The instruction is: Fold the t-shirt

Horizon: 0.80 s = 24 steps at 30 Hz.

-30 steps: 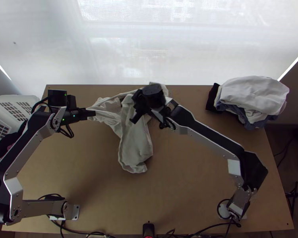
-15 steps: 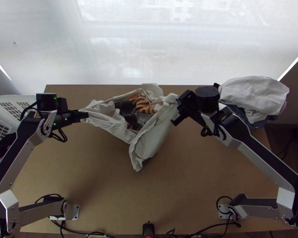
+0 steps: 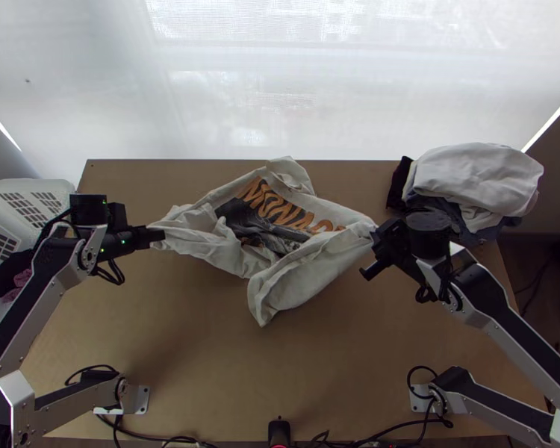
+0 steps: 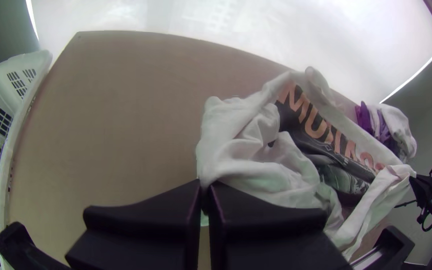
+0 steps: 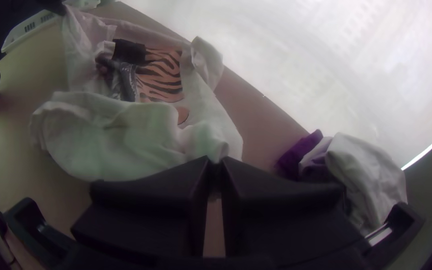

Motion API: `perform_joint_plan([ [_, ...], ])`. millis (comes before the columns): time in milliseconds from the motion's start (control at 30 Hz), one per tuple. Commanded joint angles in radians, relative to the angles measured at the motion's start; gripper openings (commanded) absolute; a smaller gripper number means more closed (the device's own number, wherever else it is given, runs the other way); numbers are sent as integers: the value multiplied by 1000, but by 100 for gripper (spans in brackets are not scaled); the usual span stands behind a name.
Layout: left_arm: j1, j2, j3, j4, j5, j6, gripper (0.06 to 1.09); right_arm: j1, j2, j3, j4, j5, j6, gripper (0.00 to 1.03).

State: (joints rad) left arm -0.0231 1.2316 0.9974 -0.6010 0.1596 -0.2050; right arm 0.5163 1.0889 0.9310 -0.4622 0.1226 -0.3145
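Behind the wooden table [image 3: 168, 358] hangs a pale screen [image 3: 280, 97]; a white basket [image 3: 26, 188] stands beside it, heaped clothes [image 3: 478, 179] opposite. Between these, left gripper [image 3: 160, 234] and right gripper [image 3: 375, 237] clench the rumpled t-shirt [image 3: 310, 275].

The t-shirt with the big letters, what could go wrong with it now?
The t-shirt might slip loose, because the left gripper and right gripper each pinch just a small bit of it. It is bunched, with cloth flopped over part of the picture, so creases could get folded in. If the right gripper swings farther out, it may bump the clothes pile.
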Motion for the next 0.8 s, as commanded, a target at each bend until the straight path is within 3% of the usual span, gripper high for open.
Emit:
perform_joint_plan([
  [0,-55,-21,-138,18,11,16,9,-12,-70,-167,-23,-31,6,3],
  [600,-20,120,-270,199,3,95,9,-171,-185,-454,31,-49,-31,5],
  [700,-32,118,-229,187,6,96,30,-171,-224,-439,43,-49,-5,46],
  [767,-49,118,-171,152,9,95,56,-170,-230,-420,46,-49,17,69],
])
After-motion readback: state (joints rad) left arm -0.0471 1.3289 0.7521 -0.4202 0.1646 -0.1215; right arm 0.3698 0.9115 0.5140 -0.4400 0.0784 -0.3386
